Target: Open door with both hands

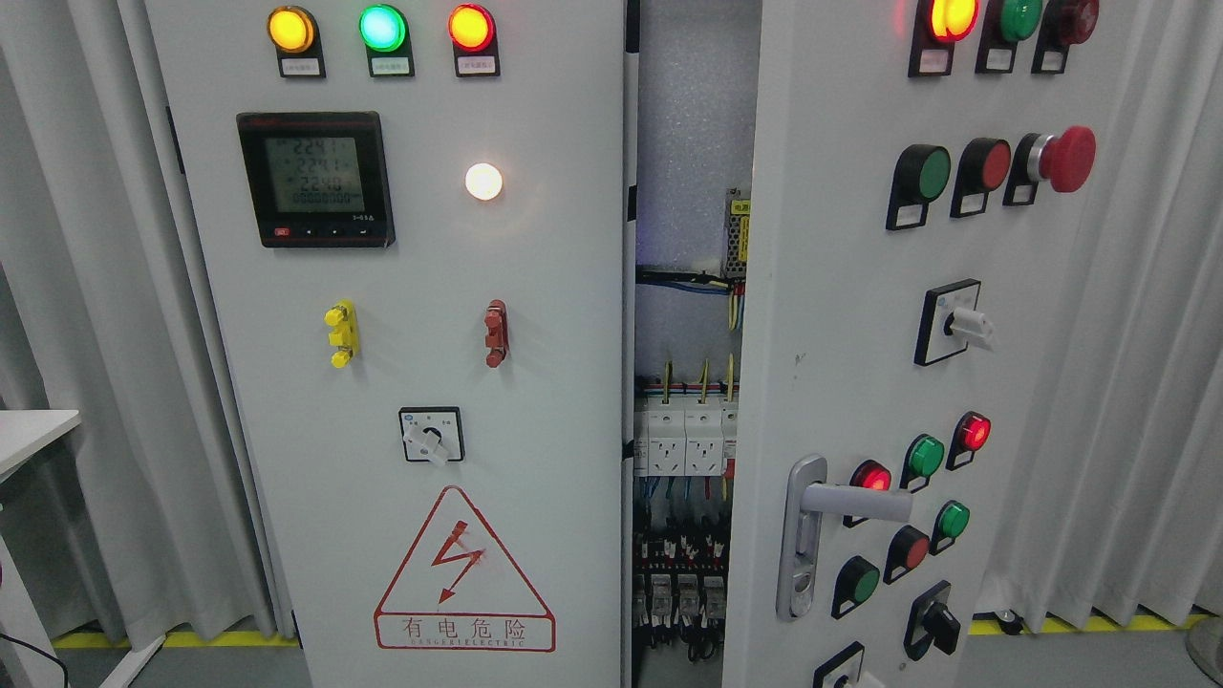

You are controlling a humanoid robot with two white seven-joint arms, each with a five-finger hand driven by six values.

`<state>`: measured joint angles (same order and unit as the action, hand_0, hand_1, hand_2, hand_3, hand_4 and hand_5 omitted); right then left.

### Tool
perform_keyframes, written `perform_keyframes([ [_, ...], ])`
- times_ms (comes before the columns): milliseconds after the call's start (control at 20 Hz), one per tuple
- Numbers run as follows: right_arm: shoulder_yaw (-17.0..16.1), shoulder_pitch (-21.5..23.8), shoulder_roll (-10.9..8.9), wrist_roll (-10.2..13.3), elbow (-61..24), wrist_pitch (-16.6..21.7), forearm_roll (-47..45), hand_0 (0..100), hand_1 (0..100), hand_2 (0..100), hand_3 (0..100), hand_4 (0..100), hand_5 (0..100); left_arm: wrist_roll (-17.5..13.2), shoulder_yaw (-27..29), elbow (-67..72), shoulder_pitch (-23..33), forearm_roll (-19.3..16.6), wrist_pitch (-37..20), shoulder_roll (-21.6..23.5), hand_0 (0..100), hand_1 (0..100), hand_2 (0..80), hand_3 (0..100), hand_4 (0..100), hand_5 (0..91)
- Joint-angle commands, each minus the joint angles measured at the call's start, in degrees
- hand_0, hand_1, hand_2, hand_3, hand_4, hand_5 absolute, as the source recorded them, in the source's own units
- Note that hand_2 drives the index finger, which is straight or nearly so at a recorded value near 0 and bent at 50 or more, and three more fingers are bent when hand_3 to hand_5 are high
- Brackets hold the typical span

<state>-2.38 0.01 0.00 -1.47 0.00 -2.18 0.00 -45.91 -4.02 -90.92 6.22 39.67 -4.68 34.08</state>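
Cabinet (401, 287) with right door (841, 382) ajar; neither robot hand in frame.

We see the grey cabinet filling the view, curtains (105, 334) hanging to its left and right. The left door (535, 401) sits flush; the right door is swung out toward us, leaving a tall gap (683, 382) between the two. Through the gap we note sockets (683, 444), wiring and rows of terminals below. The left door carries a meter (315, 179), three lamps along the top, a lit white lamp (483, 182), a yellow and a red fitting, a rotary switch (432, 436) and a red warning triangle (463, 573). The right door carries a silver lever handle (831, 521) near its left edge, with buttons, lamps and a red mushroom stop (1065, 159) around it. Hand state: we cannot tell, both being out of view.
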Motion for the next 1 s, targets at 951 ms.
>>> perform_keyframes([
  [951,0.0,-0.8,-0.26,0.0,1.8,0.0,0.3,22,0,0,0,0,0,-2.4,-2.0,-12.7,-34.5,17.5,30.5,-2.3,30,0,2.7,3,4,0.0],
])
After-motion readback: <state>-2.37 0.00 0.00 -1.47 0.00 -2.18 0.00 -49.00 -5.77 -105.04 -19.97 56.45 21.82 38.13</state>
